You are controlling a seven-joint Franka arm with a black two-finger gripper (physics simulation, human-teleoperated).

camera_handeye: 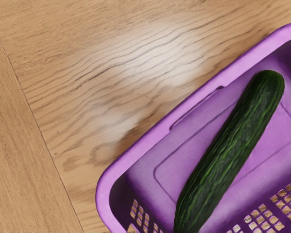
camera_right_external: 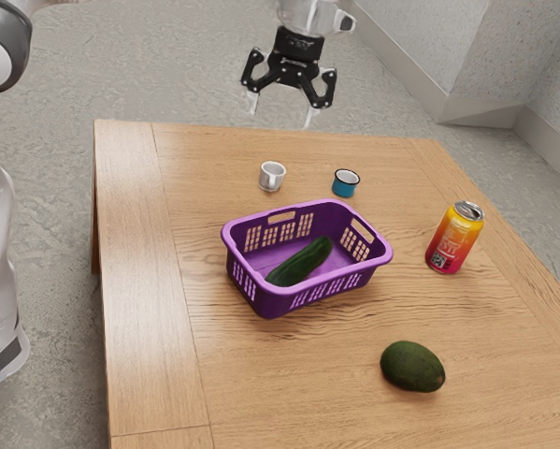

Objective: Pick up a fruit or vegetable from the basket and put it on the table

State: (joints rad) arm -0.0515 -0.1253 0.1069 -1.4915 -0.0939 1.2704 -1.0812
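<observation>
The cucumber lies slantwise inside the purple plastic basket, so that's my pick. My gripper hangs higher than the basket, fingers spread wide with nothing between them. The pick is still ahead, and I judge I should centre over the basket, turn until the fingers straddle the cucumber's width, then drop straight down near its middle. The rim and walls want care: a fingertip catching one could drag the basket, and an off-centre grip might let the long cucumber tip. I'd lift it fully past the rim before moving sideways, then lower it flat onto the wooden table, on the basket's side towards the exterior view's left.

Just beyond the basket stand a white mug and a blue enamel mug; I can't tell whether either holds anything. A drink can stands upright to the basket's exterior-view right. Farther off, towards the camera, lies an avocado, outside the basket.
</observation>
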